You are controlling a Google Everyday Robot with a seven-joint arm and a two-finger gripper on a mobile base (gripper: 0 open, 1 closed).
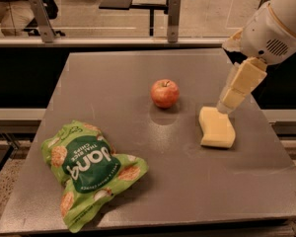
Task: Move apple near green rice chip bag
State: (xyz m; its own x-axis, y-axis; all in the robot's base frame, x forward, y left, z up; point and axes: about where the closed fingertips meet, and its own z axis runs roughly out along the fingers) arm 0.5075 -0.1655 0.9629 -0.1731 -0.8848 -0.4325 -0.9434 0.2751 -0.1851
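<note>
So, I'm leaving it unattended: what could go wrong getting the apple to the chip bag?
The gripper hangs high above the sponge, not the apple, so it may bump or grab the sponge instead. The round apple could roll if nudged. The green rice chip bag lies near the table front edge, so a push might shove it off.

The green rice chip bag (91, 174) bears a dark round label with big white letters, seemingly "jong", and smaller ones, seemingly "THAI RICE CHIPS". The gripper (226, 105) hangs high above the sponge (216, 128).
</note>
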